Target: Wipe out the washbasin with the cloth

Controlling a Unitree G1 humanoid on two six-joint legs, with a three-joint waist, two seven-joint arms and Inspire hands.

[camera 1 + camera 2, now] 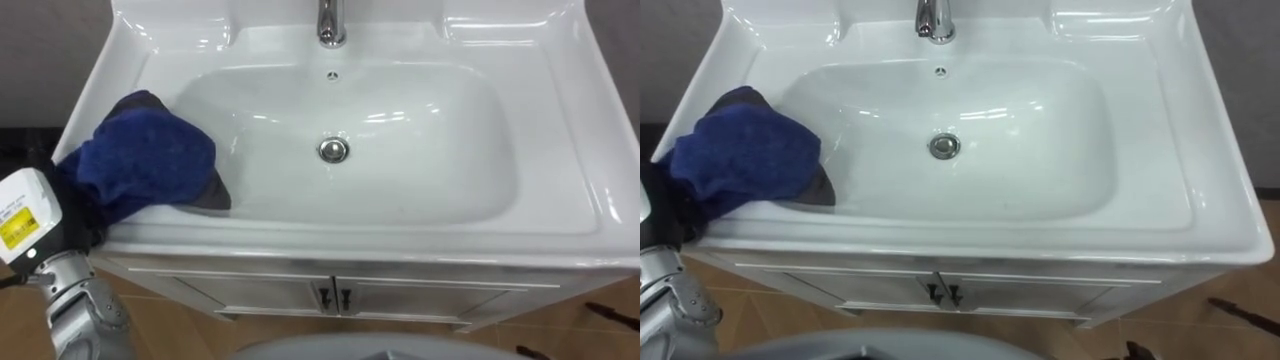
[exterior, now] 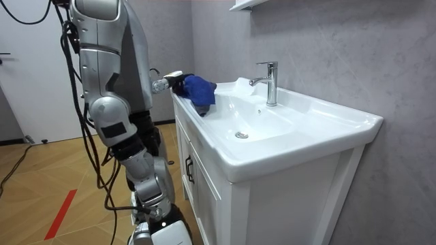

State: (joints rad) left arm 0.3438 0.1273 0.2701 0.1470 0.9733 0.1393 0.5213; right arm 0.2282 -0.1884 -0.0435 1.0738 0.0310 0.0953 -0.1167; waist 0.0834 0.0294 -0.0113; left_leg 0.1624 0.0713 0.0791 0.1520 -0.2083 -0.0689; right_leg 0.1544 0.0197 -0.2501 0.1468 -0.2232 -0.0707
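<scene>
1. The robot stands at the front of the white basin (image 1: 560,150), by the cupboard doors (image 1: 250,295) under it.
2. Its left hand (image 2: 176,83) reaches to the left side of the basin. A blue cloth (image 1: 145,155) lies at the tips of the hand.
3. The cloth hides the hand, so I cannot tell if it is flat or closed on the cloth.
4. The cloth sits half on the left rim and half on the slope going down into the bowl. I think it is there so the hand can press it on the basin and rub.
5. Most of the bowl is bare, so I think most of the wiping is not yet done.
6. The tap (image 1: 331,22) stands at the back in the middle. The drain (image 1: 333,150) is in the bottom of the bowl, well away from the cloth.
7. Nothing lies between the cloth and the drain. The tap could get in the way when the back rim is wiped.
</scene>
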